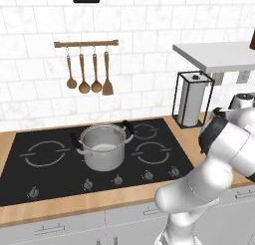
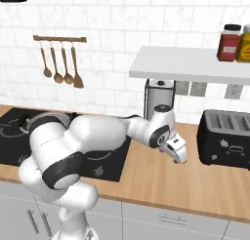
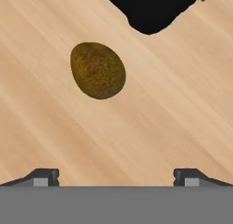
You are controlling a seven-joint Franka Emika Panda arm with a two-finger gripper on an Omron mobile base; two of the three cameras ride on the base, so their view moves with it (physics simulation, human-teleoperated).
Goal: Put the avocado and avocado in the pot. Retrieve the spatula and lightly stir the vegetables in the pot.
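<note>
Avocado (image 3: 98, 70) lies on wood counter (image 3: 173, 118), below the claw (image 3: 116, 176), off toward its left tip, long axis slanted across the line between the tips | claw spread wide, holds nothing | pot (image 1: 103, 145) on stove (image 1: 45, 159), well apart | no readable writing, jar labels too small

Glossy white arm (image 2: 93, 136) of rounded bulbous segments, dark grey bands at joints, white hand housing, gripper (image 3: 116, 177) with two small dark grey finger tips (image 3: 43, 176)
</note>
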